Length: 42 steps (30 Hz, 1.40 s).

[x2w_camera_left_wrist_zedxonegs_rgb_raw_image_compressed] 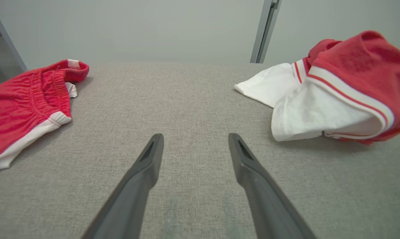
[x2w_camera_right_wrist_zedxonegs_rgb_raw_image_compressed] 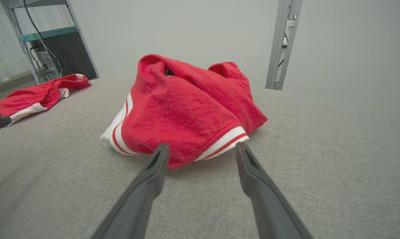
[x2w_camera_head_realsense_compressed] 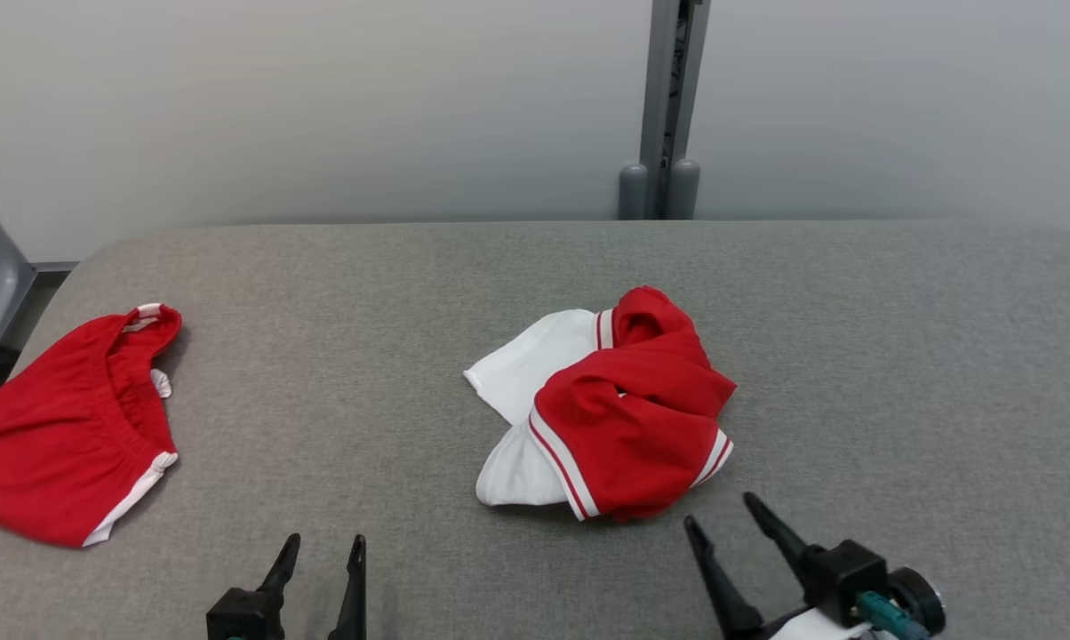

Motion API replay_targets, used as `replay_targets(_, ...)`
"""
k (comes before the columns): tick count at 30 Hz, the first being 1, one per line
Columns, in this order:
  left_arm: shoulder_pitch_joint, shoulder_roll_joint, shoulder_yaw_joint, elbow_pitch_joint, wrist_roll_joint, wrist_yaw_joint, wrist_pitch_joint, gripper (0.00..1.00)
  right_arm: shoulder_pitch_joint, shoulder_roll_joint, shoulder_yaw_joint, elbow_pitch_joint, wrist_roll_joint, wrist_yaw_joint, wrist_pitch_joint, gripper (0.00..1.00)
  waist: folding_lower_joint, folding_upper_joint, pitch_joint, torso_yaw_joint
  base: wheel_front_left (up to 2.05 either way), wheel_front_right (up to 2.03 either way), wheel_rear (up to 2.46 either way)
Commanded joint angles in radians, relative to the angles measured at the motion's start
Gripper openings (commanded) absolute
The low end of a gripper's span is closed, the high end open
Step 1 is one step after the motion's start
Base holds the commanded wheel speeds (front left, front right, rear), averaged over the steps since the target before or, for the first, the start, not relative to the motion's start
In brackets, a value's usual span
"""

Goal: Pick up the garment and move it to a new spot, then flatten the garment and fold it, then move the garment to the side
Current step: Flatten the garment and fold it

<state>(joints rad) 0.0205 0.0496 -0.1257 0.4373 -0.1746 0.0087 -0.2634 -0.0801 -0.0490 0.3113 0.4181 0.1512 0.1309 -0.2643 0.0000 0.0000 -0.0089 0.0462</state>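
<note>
Garment [x2w_camera_head_realsense_compressed: 624, 409] lies crumpled just beyond the parted right tool [x2w_camera_head_realsense_compressed: 720, 508].

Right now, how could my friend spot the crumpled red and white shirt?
Start at the wide grey table. In its middle, just beyond the right gripper, lies the crumpled garment. Unlike the red shorts at the left edge, it shows big white patches.
</note>
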Motion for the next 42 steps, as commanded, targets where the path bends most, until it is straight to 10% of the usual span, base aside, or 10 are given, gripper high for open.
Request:
replay_targets(1, -0.005, 0.003, -0.007, 0.003, -0.005, -0.003, -0.002, 1.00, -0.016, -0.004, 0.027, 0.000, 0.008, 0.000, 0.000, 1.00, 0.0000, 0.0000, 0.004, 0.030, 0.00, 0.00, 0.00)
replay_targets(9, -0.016, 0.002, -0.057, 0.013, -0.022, -0.006, -0.002, 1.00, -0.071, -0.006, 0.146, 0.026, 0.041, 0.000, 0.000, 1.00, 0.0000, 0.0000, 0.035, 0.149, 0.00, 0.00, 0.00)
replay_targets(22, -0.037, 0.003, -0.096, 0.010, -0.024, -0.001, -0.002, 1.00, -0.160, -0.005, 0.032, 0.201, -0.034, 0.000, 0.000, 1.00, 0.0000, 0.0000, 0.098, 0.283, 0.00, 0.00, 0.00)
replay_targets(24, -0.036, 0.002, -0.099, 0.009, -0.026, 0.000, -0.002, 1.00, -0.165, -0.005, 0.020, 0.218, -0.039, 0.000, 0.000, 0.12, 0.0000, 0.0000, 0.101, 0.288, 0.00, 0.00, 0.00)
replay_targets(25, -0.036, 0.003, -0.100, 0.010, -0.029, 0.002, -0.002, 1.00, -0.168, -0.005, 0.016, 0.223, -0.037, 0.000, 0.000, 0.00, 0.0000, 0.0000, 0.102, 0.290, 0.00, 0.00, 0.00)
replay_targets(42, -0.022, 0.003, -0.119, 0.020, -0.037, -0.006, -0.002, 1.00, -0.217, -0.005, 0.215, 0.003, 0.161, 0.000, 0.000, 0.00, 0.0000, 0.0000, 0.043, 0.237, 0.00, 0.00, 0.00)
